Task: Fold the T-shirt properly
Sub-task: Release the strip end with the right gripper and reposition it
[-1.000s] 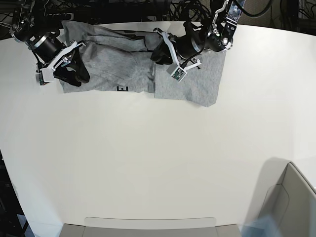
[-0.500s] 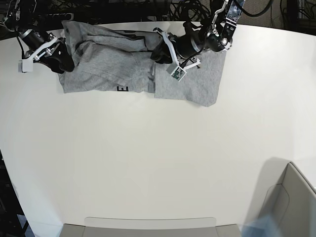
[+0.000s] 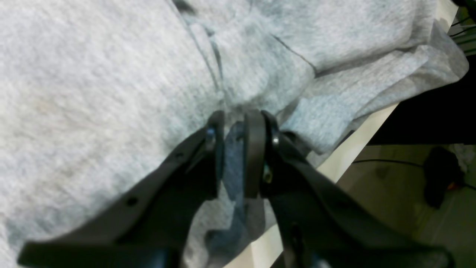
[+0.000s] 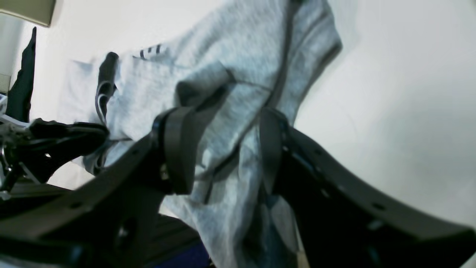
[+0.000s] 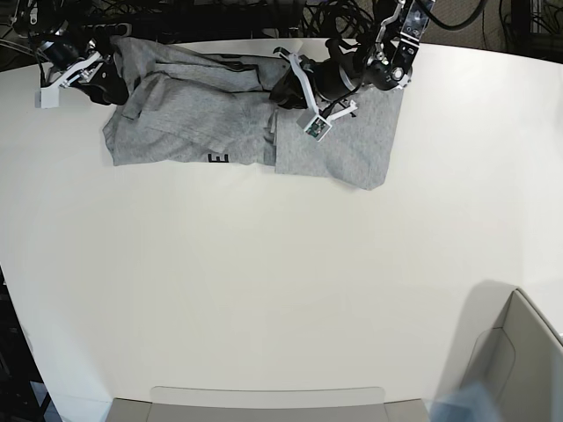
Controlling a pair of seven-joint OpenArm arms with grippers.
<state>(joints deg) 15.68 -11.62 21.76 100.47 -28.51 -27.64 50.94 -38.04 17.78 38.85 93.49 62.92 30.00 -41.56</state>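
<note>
At the left of the base view, the right arm is seen reaching in from the upper left corner, low over the far edge of the table [image 5: 264, 290]. The right gripper [image 5: 104, 77] is held just beside the left end of the T-shirt [image 5: 193, 114], and its jaws are about half open. In the right wrist view the two dark fingers [image 4: 174, 149] are seen apart, with grey cloth lying between and behind them; no cloth is pinched by them, as far as can be told.

The T-shirt is spread along the far edge of the table, partly folded into several layers. A small piece of black lettering [image 5: 220, 158] is shown at its near edge, in the middle. At its right end a flat plain panel is laid toward the viewer.

Further to the right, the left arm is brought down from the top of the view and is bent toward the left, so that the left gripper [image 5: 286, 90] is held above the right part of the garment. In the left wrist view its jaws are nearly pressed together, and a fold of the grey cloth [image 3: 232, 149] is pinched between them, near the table edge.

At the lower right corner, part of a grey box [image 5: 515, 369] is seen.
</note>
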